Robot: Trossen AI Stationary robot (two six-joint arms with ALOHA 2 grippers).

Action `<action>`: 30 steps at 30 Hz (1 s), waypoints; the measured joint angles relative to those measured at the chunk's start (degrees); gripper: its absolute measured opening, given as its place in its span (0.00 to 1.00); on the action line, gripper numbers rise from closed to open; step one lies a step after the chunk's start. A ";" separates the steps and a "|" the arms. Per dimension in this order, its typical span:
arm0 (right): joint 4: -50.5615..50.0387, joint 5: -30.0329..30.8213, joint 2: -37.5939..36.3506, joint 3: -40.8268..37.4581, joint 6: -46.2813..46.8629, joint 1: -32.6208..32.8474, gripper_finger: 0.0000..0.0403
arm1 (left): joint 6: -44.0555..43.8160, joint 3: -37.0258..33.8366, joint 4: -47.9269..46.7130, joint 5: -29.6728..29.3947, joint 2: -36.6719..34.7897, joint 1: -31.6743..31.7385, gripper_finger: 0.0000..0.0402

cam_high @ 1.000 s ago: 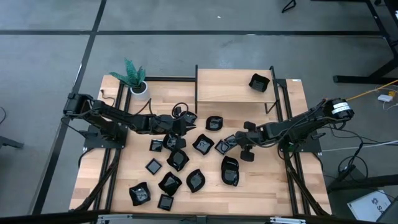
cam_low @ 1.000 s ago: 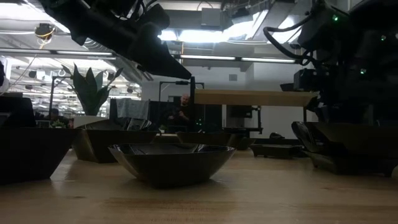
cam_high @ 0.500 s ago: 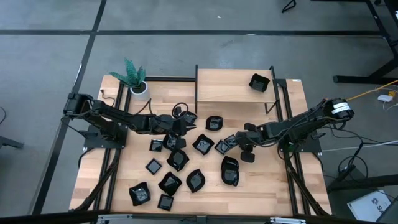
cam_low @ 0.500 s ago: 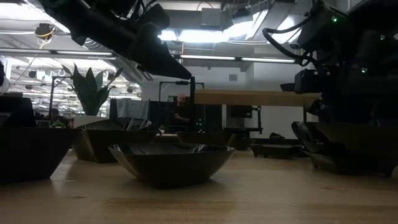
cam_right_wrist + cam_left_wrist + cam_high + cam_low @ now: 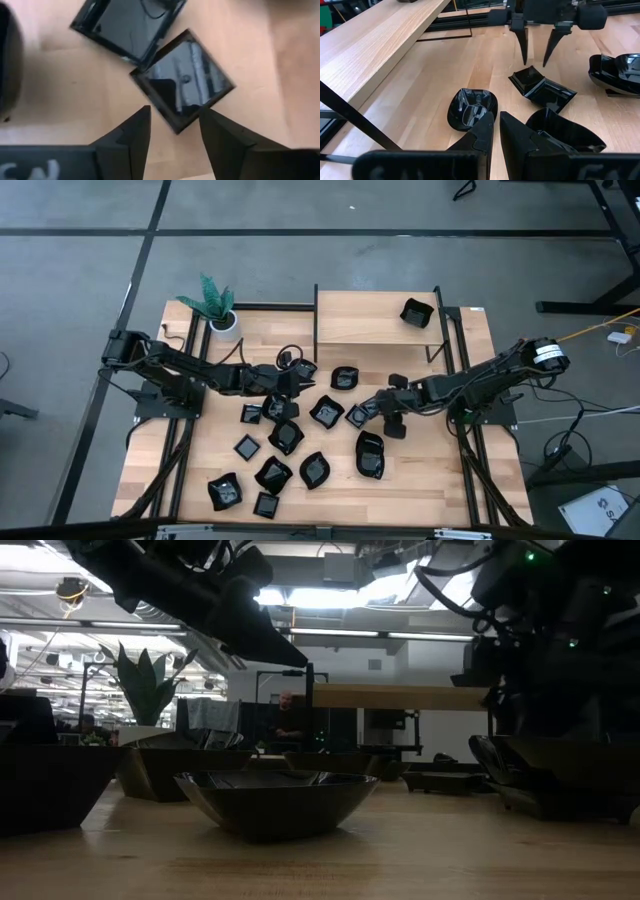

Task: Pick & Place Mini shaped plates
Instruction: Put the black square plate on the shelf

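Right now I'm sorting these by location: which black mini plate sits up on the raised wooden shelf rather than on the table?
The lone black square dish near the raised wooden shelf's right end; all the others lie on the table below.

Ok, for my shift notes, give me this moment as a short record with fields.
Right gripper: jaws open, poised over a square plate, not gripping it
Left gripper: mid-table, beside a rounded plate
Raised shelf: one black plate on it
Table: other black plates scattered loose; potted plant in a corner
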 joint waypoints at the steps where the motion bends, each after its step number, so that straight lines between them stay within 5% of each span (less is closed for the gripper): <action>1: -0.32 0.66 0.00 0.00 -0.59 0.00 0.40 | 0.00 0.00 0.00 0.00 0.00 0.00 0.07; 30: -0.02 -0.61 2.69 -0.11 -0.76 0.00 0.34 | 0.28 -0.02 0.02 -0.33 -0.02 0.04 0.07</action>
